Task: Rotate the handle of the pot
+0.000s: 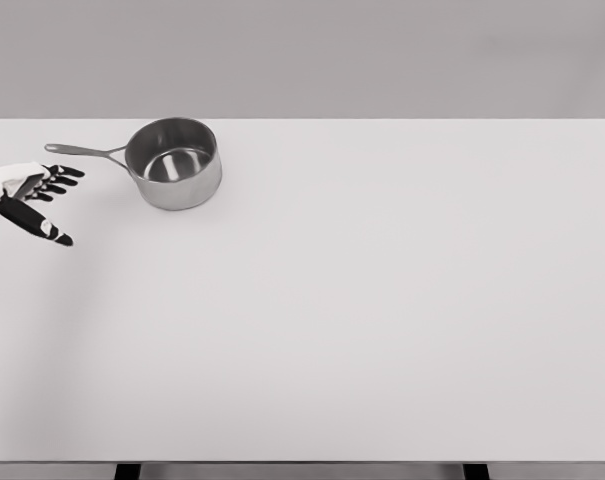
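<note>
At the table's [382,330] far left corner, a steel pot [173,163] is sitting upright and empty, its slim handle [85,152] pointing left. Just beyond the handle's tip, the left hand [32,198] is hovering, fingers spread and holding nothing. Rigid and likely slick on the smooth top, the pot should be pivoting easily if the handle's outer end is pushed or pinched.

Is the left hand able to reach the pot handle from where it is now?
Probably yes. The left hand is open at the table's left edge, just below the end of the pot handle, and nothing lies between them. The handle points left, toward that hand.
</note>
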Tool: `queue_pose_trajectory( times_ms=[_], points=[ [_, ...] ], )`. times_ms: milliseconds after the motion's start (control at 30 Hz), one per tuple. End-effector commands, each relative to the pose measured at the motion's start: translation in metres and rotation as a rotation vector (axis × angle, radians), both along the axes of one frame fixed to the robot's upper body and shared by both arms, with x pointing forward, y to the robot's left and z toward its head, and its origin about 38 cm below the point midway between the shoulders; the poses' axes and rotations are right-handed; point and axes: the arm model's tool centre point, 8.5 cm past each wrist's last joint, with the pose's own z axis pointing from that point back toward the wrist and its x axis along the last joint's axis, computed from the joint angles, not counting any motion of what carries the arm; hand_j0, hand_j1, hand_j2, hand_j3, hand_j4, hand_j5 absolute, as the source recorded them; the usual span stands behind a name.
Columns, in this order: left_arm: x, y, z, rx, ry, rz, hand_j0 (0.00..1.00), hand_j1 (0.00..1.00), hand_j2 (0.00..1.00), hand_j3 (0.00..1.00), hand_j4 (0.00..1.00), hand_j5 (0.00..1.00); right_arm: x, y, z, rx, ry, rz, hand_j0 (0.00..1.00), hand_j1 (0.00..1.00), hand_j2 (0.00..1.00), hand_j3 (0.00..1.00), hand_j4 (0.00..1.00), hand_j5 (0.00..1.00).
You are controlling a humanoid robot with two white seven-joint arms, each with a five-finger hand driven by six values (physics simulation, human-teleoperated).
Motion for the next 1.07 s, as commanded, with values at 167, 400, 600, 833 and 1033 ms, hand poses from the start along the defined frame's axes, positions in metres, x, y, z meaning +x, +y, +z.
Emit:
queue_pose_trajectory(
  times_ms=[167,400,600,833,1033],
  points=[
    [-0.022,0.008,0.054,0.026,-0.098,-0.055,1.00,1.00,1.00,1.00,1.00,1.00,0.000,0.000,0.000,0.000,0.000,0.000,1.00,1.00,1.00,1.00,1.00,1.00],
    [-0.058,0.000,0.111,-0.046,-0.346,-0.187,1.00,1.00,1.00,1.00,1.00,1.00,0.000,0.000,0.000,0.000,0.000,0.000,1.00,1.00,1.00,1.00,1.00,1.00],
    [-0.085,-0.066,0.142,-0.193,-0.868,-0.756,1.00,1.00,1.00,1.00,1.00,1.00,0.000,0.000,0.000,0.000,0.000,0.000,1.00,1.00,1.00,1.00,1.00,1.00],
    [-0.108,-0.090,0.083,-0.292,-0.916,-0.880,1.00,1.00,1.00,1.00,1.00,1.00,0.000,0.000,0.000,0.000,0.000,0.000,1.00,1.00,1.00,1.00,1.00,1.00],
    [-0.109,-0.099,0.065,-0.275,-0.905,-0.878,1.00,1.00,1.00,1.00,1.00,1.00,0.000,0.000,0.000,0.000,0.000,0.000,1.00,1.00,1.00,1.00,1.00,1.00]
  ],
)
